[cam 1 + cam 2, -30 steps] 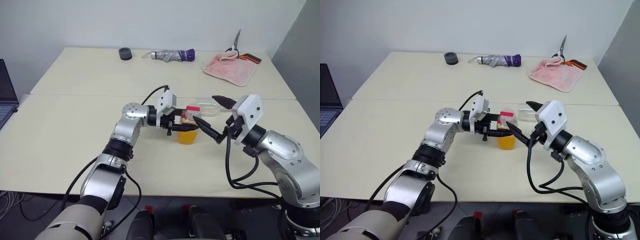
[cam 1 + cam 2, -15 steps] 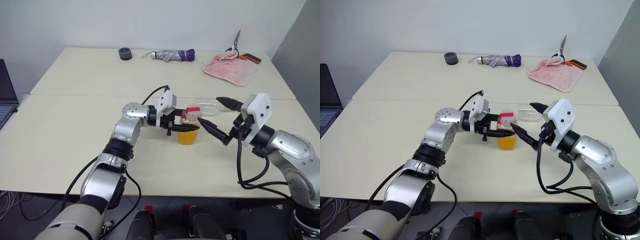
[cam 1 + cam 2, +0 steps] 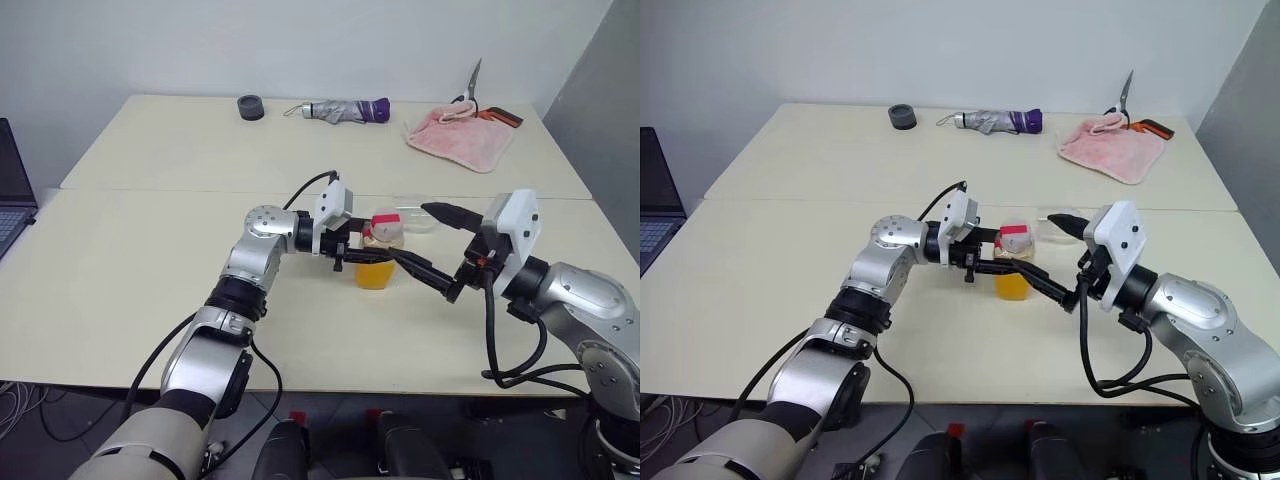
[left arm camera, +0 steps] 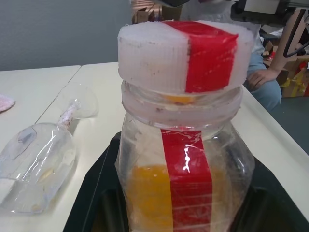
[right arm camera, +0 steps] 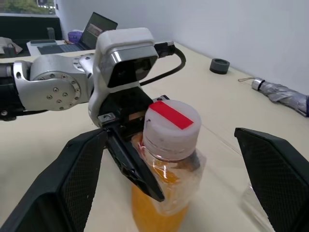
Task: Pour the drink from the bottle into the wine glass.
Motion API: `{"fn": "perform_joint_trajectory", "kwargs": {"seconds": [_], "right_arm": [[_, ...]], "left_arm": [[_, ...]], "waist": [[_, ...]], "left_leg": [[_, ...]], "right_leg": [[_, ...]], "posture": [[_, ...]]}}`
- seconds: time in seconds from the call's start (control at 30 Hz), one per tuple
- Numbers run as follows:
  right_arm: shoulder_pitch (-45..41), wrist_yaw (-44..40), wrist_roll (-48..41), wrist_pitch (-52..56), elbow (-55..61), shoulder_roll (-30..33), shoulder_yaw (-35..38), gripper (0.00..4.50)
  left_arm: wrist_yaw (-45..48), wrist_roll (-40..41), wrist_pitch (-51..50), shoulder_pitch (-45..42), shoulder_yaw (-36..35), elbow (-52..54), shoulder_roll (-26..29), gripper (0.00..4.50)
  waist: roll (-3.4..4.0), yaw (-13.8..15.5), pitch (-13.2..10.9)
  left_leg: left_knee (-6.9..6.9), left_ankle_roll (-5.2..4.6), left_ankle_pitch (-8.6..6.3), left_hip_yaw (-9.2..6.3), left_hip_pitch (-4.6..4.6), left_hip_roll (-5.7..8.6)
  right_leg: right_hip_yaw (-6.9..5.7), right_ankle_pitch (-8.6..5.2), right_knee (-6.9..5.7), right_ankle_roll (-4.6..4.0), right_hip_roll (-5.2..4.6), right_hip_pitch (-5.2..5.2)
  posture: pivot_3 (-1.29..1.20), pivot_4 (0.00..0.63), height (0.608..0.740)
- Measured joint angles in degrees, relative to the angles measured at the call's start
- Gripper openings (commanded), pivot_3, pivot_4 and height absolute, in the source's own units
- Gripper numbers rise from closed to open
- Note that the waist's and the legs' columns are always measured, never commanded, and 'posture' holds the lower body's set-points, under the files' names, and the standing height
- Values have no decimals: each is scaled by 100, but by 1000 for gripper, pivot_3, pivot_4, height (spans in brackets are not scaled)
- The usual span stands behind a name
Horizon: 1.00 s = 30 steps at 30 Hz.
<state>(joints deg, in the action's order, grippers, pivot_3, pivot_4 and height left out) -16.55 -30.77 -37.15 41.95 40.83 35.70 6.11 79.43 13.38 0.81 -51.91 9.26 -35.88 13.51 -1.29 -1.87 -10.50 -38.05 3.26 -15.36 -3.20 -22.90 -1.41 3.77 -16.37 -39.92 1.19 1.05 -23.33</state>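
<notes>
Bottle upright mid-table, cap up, clamped by left gripper reaching level from its left; wine glass lies on its side behind; right gripper spread wide, level, beside the bottle

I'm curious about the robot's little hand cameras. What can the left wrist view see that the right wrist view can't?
The left wrist view alone shows the wine glass lying on its side on the table, empty as far as can be seen, and a person's hand past the table's edge. The right wrist view alone shows a folded umbrella, a dark roll and a laptop. Both show the bottle, upright, capped, with orange drink inside.
</notes>
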Motion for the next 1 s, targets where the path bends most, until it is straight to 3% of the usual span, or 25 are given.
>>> {"fn": "perform_joint_trajectory", "kwargs": {"seconds": [0.47,0.9,1.0], "right_arm": [[-338,360,-331,120,-371,-487,-118,4500],[-843,189,220,-151,-1116,-648,-748,4500],[-894,149,222,-177,-1175,-717,-747,3680]], "left_arm": [[0,4,0,-30,-6,-2,3,1894],[2,4,-1,-29,-8,-1,0,1894],[-1,4,-1,-29,-8,0,-8,1894]], "waist": [[0,0,0],[0,0,0],[0,0,0]], "left_leg": [[0,0,0,0,0,0],[0,0,0,0,0,-1],[0,0,0,-1,0,-1]], "right_leg": [[0,0,-1,0,0,0],[-1,0,-1,0,-1,0],[-2,0,-1,0,-1,0]], "posture": [[0,150,740],[0,150,740],[0,150,740]]}}
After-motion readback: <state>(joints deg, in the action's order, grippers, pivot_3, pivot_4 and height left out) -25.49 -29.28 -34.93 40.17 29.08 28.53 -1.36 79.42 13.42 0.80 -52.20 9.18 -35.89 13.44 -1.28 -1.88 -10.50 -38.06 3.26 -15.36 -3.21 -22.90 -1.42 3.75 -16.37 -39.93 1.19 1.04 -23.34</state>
